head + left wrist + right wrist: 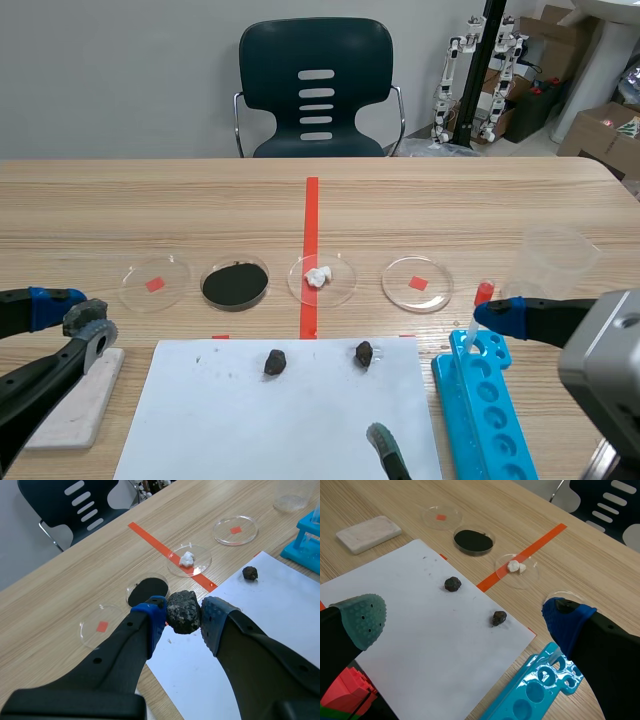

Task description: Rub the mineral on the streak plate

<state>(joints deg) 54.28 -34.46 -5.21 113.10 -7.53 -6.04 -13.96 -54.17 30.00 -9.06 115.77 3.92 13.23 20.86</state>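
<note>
**Hazards, as judged**
- Risking loss of the mineral (183,611): gripping it at just two spots on a lumpy, rounded surface, so possibly letting it roll or pop free once being pressed and dragged.
- Risking a shift of the streak plate (72,402): lying loose, as far as can be seen, at the near left corner of the bench (450,210), close to both edges. Possibly sliding or going over the edge under a sideways rub, with nothing bracing it.
- Risking no streak by pressing too lightly. Risking a chipped stone or a tipped slab by pressing too hard or landing on the plate's rim.
- Risking a snag on the paper sheet (290,420), lying just beside the plate along the near edge, and so disturbing the two dark stones (275,362) resting toward its far edge.

**Left pincer** (183,622)
- Pinching the mineral, blue pads (157,616) pressing on its opposite sides, fingers being held apart only by the stone itself.
- Holding it off the bench, near the plate's far end, not touching plate or sheet as far as can be told.

**Right pincer** (465,615)
- Standing spread wide, gripping nothing, touching nothing.
- Hovering over the sheet's right half, beside the blue rack (485,400) at the bench's near right.
</note>
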